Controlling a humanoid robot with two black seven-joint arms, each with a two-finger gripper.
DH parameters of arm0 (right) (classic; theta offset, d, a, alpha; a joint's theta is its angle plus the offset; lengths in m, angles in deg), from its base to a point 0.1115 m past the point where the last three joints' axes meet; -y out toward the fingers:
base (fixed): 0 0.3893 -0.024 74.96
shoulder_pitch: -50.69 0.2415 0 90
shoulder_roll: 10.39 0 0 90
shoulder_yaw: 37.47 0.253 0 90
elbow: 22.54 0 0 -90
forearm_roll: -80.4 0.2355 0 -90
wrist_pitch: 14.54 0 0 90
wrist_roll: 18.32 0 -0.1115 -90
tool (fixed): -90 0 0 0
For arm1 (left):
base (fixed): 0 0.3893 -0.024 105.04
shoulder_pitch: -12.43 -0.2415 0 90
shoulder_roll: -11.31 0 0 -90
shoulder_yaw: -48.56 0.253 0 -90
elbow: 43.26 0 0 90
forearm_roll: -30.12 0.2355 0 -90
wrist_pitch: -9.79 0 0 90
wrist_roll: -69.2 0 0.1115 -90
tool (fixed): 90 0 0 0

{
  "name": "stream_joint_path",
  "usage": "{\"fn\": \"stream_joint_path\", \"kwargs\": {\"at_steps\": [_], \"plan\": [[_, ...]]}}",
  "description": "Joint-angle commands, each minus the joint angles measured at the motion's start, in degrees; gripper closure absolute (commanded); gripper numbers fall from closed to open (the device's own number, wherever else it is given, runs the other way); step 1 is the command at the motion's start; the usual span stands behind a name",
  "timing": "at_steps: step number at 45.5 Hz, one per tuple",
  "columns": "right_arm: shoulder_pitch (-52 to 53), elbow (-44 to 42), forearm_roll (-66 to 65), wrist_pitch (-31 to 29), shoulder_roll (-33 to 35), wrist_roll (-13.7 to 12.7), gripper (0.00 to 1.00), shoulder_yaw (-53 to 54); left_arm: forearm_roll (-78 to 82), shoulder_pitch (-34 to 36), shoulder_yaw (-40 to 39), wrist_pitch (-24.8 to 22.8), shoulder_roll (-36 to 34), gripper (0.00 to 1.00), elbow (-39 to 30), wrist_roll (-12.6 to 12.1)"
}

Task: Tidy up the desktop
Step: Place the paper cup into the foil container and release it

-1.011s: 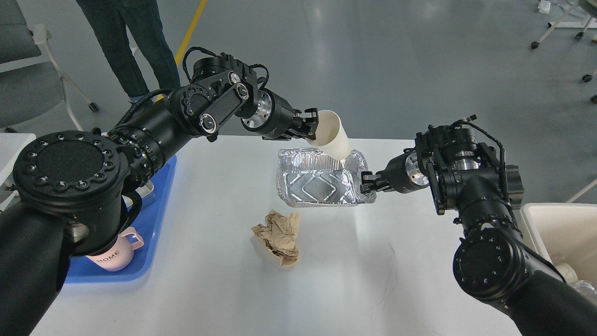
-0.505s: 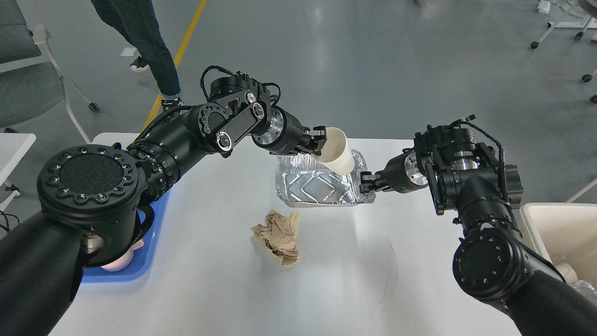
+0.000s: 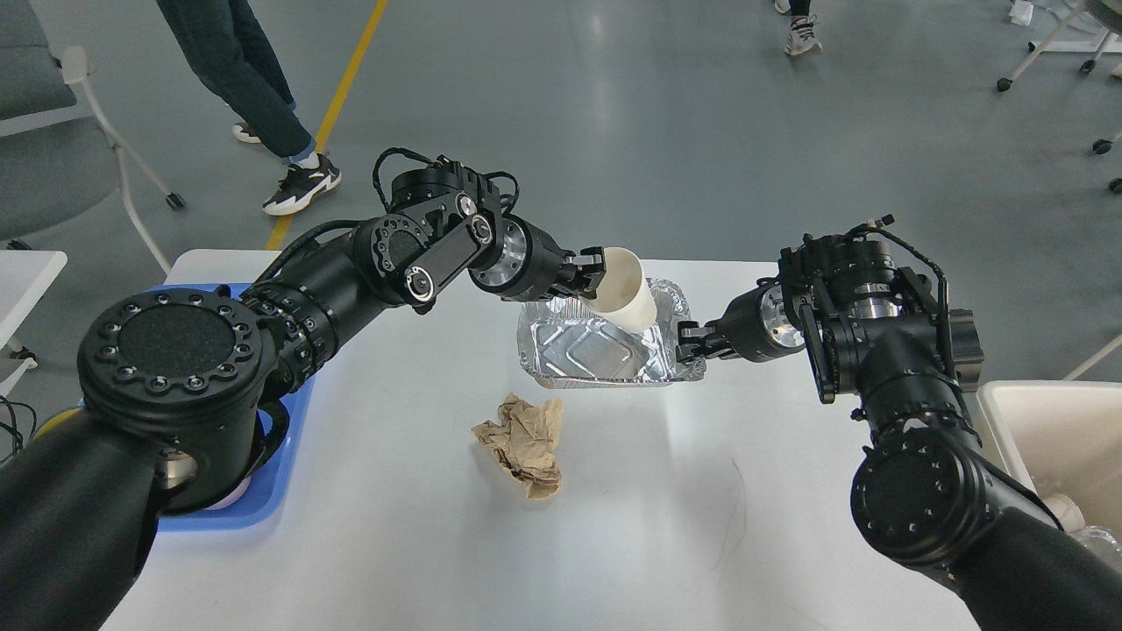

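Two grippers are busy at the far middle of the desktop (image 3: pixel 421 526), the wide white table that fills the lower part of the head view. The left gripper (image 3: pixel 592 273) has its jaws clamped on the rim of a white paper cup (image 3: pixel 626 289), which hangs tilted with its base down inside a foil tray (image 3: pixel 574 350). The right gripper (image 3: pixel 686 343) is pinched on the near right corner of that tray's rim, seemingly steadying it. I would judge the step in hand to be dropping the cup into the tray so the rubbish can go off together. The next move calls for the left jaws to let go once the cup's base is well inside the foil walls, without tipping the light tray. A crumpled brown paper (image 3: pixel 523 443) lies loose on the table, nearer than the tray and apart from it, and has yet to be picked up. A blue tray (image 3: pixel 280 473) sits at the left edge, mostly hidden by the arm, and a pale bin (image 3: pixel 1043 429) stands at the right. No readable writing or label shows anywhere.
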Motion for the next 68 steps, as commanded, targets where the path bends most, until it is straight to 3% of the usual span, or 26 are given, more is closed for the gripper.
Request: {"fn": "stream_joint_path", "kwargs": {"at_steps": [1, 11, 14, 16, 19, 22, 41, 54, 56, 58, 59, 61, 64, 66, 68], "plan": [[0.0, 0.0, -0.1, 0.0, 0.0, 0.0, 1.00, 0.0, 0.1, -0.7, 0.0, 0.6, 0.0, 0.80, -0.1, -0.1], [0.0, -0.1, 0.0, 0.0, 0.0, 0.1, 1.00, -0.1, 0.1, -1.5, 0.0, 1.5, 0.0, 0.66, -0.1, -0.3], [0.0, -0.1, 0.0, 0.0, 0.0, 0.1, 1.00, 0.0, -0.3, -1.5, 0.0, 2.1, 0.0, 0.51, -0.1, -0.3], [0.0, -0.1, 0.0, 0.0, 0.0, 0.1, 1.00, -0.1, -0.5, -1.5, -0.1, 2.8, 0.0, 0.33, -0.1, -0.3], [0.0, -0.1, 0.0, 0.0, 0.0, 0.1, 1.00, -0.1, -0.5, -1.5, -0.4, 3.5, -0.1, 0.23, -0.1, -0.3], [0.0, -0.1, 0.0, 0.0, -0.1, 0.1, 1.00, -0.1, -0.5, -1.4, -0.4, 3.5, -0.1, 0.04, -0.1, -0.4], [-0.4, -0.8, 0.0, 0.0, -0.2, 0.4, 1.00, 0.0, -10.2, -0.7, -1.4, 4.2, -0.5, 0.03, -0.1, -0.5], [-0.4, -0.8, 0.0, 0.1, -0.1, 0.4, 1.00, 0.1, -11.9, -1.0, -3.2, 5.2, -3.8, 0.03, -0.1, 0.9], [-0.4, -0.8, 0.1, 0.2, 0.0, 0.4, 1.00, 0.1, -12.1, -1.3, -4.3, 5.2, -4.9, 0.03, -0.1, 2.6], [-0.5, -0.8, 0.1, 0.3, 0.0, 0.4, 1.00, 0.1, -12.1, -1.7, -5.7, 5.2, -5.7, 0.03, -0.1, 6.2], [-0.5, -0.8, 0.1, 0.3, 0.0, 0.4, 1.00, 0.1, -12.1, -2.1, -6.7, 5.2, -6.1, 0.03, -0.1, 10.6], [-0.6, -0.8, 0.1, 0.3, 0.0, 0.4, 1.00, 0.1, -12.1, -2.9, -7.2, 5.1, -6.3, 0.03, -0.1, 16.6], [-0.7, -0.8, 0.1, 0.3, 0.0, 0.4, 1.00, 0.1, -12.1, -3.9, -7.3, 5.0, -7.5, 0.03, -0.1, 23.6], [-0.7, -0.8, 0.1, 0.4, 0.1, 0.4, 1.00, 0.1, -12.0, -4.6, -7.2, 4.9, -8.6, 0.03, -0.1, 25.9], [-0.7, -0.9, 0.2, 0.4, 0.2, 0.4, 1.00, 0.1, -11.9, -5.6, -7.0, 4.2, -9.7, 0.03, -0.2, 26.3]]}}
